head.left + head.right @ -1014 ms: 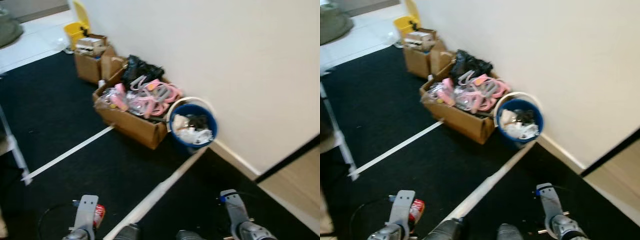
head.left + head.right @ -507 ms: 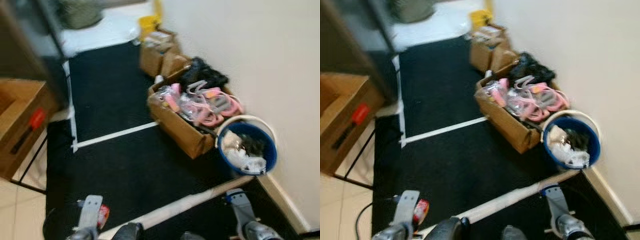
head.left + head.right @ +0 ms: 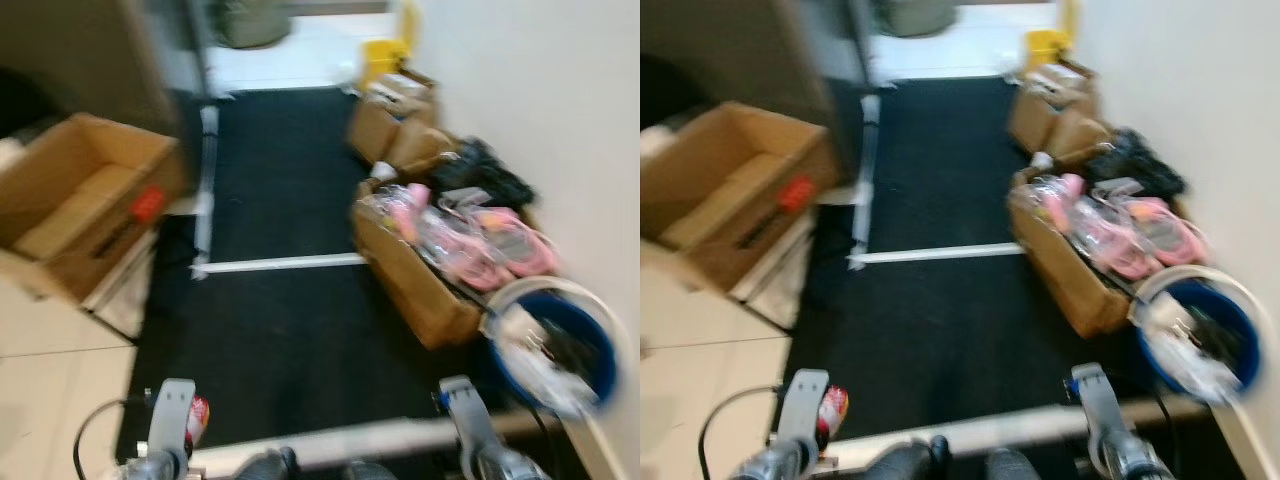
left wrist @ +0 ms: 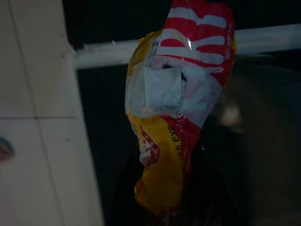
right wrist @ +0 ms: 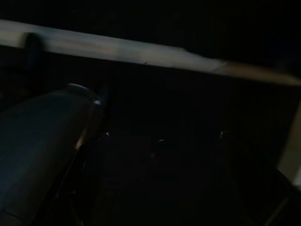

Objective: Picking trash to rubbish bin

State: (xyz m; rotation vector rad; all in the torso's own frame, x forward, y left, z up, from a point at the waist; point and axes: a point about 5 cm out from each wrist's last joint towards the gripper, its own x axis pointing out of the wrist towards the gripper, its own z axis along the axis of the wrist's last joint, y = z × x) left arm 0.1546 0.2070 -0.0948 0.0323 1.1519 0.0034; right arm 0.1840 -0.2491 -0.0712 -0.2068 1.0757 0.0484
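My left gripper point(image 4: 181, 202) is shut on a crumpled red, yellow and white snack wrapper point(image 4: 174, 108), held low over the black carpet. In the eye views a red bit of that wrapper point(image 3: 197, 418) peeks out beside my left wrist point(image 3: 172, 412). The blue rubbish bin point(image 3: 603, 345), with a white hoop on its rim and white trash inside, stands against the wall at the far right. My right arm point(image 3: 462, 415) hangs low near the bin; its wrist view is very dark.
A cardboard box of pink items point(image 3: 420, 290) sits left of the bin, with more boxes point(image 3: 385, 120) behind it along the wall. An open cardboard box point(image 3: 85, 205) rests at the left on a black frame above pale tiles point(image 3: 50, 380). White tape lines point(image 3: 280, 263) cross the carpet. The picture is blurred.
The camera has swung left: bin and boxes slid toward the right edge, and the open box at the left came into view. The wrapper stays in my left gripper.
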